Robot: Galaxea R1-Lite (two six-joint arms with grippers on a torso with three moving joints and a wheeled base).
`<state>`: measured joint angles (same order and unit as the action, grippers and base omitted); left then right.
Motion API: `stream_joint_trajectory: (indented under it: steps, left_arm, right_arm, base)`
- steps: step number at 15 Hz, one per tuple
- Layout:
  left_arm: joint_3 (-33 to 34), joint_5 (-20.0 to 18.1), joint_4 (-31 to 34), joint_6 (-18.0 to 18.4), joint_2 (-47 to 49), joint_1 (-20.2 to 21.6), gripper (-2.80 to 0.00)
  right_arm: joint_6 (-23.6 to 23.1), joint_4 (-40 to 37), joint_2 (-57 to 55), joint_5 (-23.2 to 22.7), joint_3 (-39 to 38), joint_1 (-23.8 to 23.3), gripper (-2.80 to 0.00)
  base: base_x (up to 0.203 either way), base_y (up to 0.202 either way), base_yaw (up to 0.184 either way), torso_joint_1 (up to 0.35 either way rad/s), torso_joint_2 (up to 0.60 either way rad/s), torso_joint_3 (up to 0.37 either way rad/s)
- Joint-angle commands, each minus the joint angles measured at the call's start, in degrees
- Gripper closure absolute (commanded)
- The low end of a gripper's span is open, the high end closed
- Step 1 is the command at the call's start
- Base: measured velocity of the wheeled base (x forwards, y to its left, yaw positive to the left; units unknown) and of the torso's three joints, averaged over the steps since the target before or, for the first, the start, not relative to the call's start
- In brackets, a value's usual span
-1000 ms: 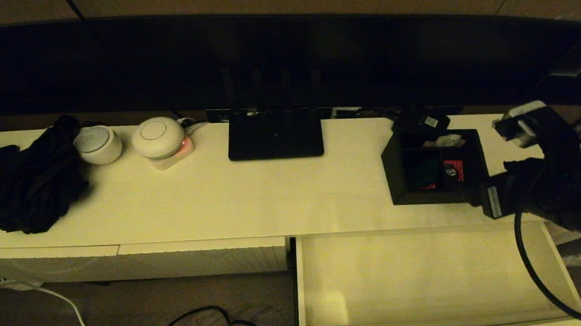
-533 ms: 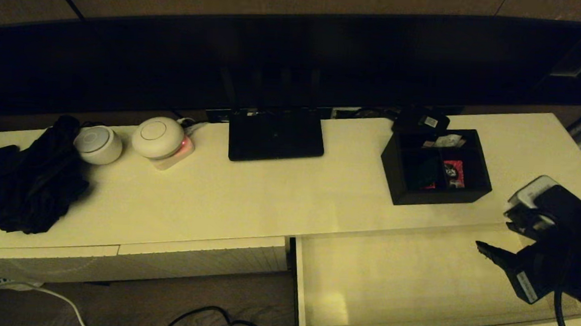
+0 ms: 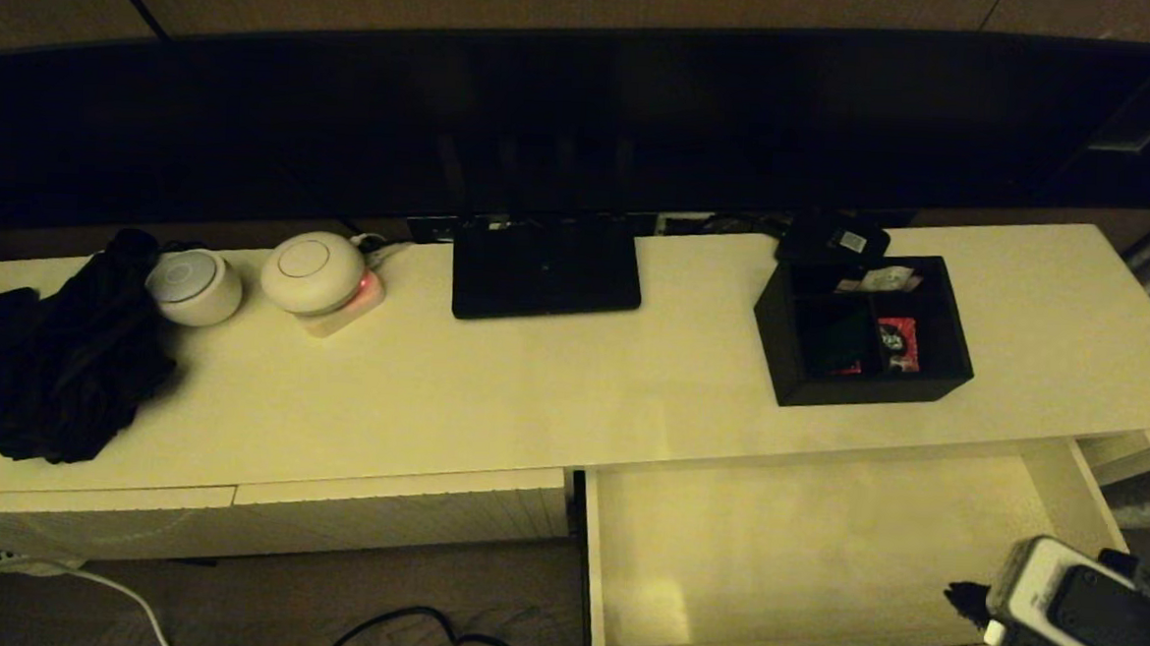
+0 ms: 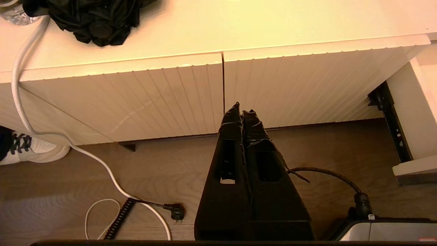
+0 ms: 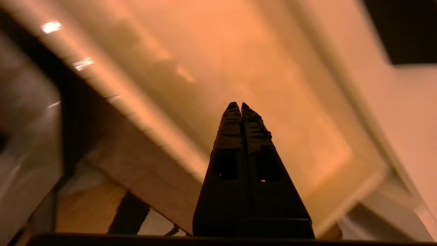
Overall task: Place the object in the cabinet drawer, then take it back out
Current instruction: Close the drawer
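The black organiser box with dividers and red-and-white packets stands on the cabinet top at the right, untouched. Below it the wide cream drawer is pulled out, its pale interior bare. My right gripper is shut and holds nothing; it hangs low over the drawer's near right corner, far from the box. In the right wrist view the shut right gripper points at the drawer's interior. My left gripper is shut and parked low before the closed ribbed drawer fronts, outside the head view.
A flat black router sits mid-top, a small black device with a white label behind the box. Two white round gadgets and a black cloth lie at the left. Cables run across the floor.
My right arm has drawn back from beside the box on the cabinet top, down and toward me, to the drawer's near right corner. The box has stayed put.
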<state>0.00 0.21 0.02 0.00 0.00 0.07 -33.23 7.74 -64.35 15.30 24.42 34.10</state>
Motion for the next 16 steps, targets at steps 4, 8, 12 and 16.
stream_joint_trajectory:
  steps: [4, 8, 12, 16]
  left_arm:
    - [0.18, 0.05, -0.02, 0.0, 0.0, 0.01, 0.0]
    - [0.18, 0.05, -0.02, 0.0, 0.0, 0.01, 0.0]
    - [0.18, 0.05, -0.02, 0.0, 0.0, 0.01, 0.0]
    - [0.18, 0.05, -0.02, 0.0, 0.0, 0.01, 0.0]
  right_arm:
    - [0.25, -2.37, 1.34, -1.87, -7.82, 10.06, 0.0]
    - [0.02, -9.57, 2.43, -5.86, -10.78, 15.73, 0.0]
    - [0.08, -13.21, 0.55, -9.54, -10.88, 15.79, 0.0]
    - [0.31, -8.72, -6.46, -9.2, -12.51, 14.64, 0.0]
  base:
    - [0.0, 0.0, 0.0, 0.0, 0.0, 0.0]
    - [0.0, 0.0, 0.0, 0.0, 0.0, 0.0]
    - [0.0, 0.0, 0.0, 0.0, 0.0, 0.0]
    - [0.0, 0.0, 0.0, 0.0, 0.0, 0.0]
